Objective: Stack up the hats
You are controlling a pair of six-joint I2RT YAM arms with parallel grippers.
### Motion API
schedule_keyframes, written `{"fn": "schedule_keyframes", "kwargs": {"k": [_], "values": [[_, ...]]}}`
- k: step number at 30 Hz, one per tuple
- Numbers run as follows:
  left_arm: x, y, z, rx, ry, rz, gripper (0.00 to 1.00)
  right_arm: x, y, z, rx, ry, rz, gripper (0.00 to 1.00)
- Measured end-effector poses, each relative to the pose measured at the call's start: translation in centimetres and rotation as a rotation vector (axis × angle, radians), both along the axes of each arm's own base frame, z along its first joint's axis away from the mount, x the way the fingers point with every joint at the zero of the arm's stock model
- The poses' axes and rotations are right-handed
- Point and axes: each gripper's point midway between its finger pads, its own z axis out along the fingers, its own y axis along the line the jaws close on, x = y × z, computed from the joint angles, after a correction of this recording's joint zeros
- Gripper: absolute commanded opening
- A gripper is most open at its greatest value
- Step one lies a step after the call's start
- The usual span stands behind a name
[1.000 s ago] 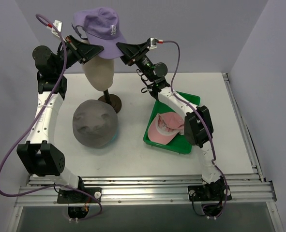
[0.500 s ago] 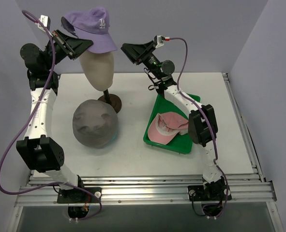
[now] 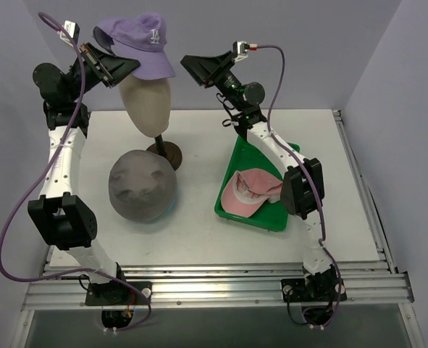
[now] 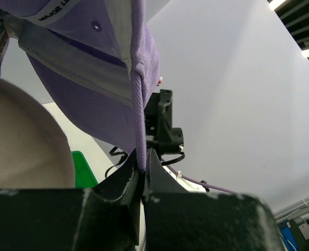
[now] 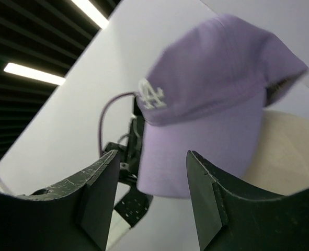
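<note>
Three pale walls (image 3: 300, 51) enclose the white table (image 3: 199, 232); left gripper (image 4: 144, 156) jaws clamp the lilac cap (image 3: 137, 40) at its edge, right gripper (image 5: 151, 172) jaws parted, empty.

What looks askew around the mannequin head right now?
The lilac fabric baseball cap hangs tilted over the cream egg-shaped mannequin head, its rim pinched by the shut left gripper. The right gripper stands open, clear of it.

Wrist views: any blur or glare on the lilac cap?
Right wrist: lilac cap slightly soft, strip lights blown out, right fingers dark. Left wrist: cap edge sharp, left fingers silhouetted against bright wall.
</note>
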Motion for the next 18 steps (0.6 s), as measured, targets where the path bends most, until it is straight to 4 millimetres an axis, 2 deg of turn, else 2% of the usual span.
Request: {"fn": "schedule_keyframes", "kwargs": {"k": [5, 9, 13, 18], "values": [[1.1, 0.1, 1.6, -0.011, -0.048, -0.055, 0.02, 0.7, 2.7, -4.3, -0.145, 0.034, -0.024, 0.49], [2.0, 0.6, 2.1, 0.001, -0.054, -0.056, 0.02, 1.4, 3.9, -7.1, -0.253, 0.050, -0.054, 0.50], [1.7, 1.0, 2.5, 0.012, -0.075, -0.057, 0.02, 1.7, 4.1, -7.9, -0.313, 0.040, -0.084, 0.50], [1.4, 1.3, 2.5, -0.013, -0.091, -0.095, 0.02, 1.7, 3.7, -7.6, -0.339, 0.015, -0.104, 0.50]]}}
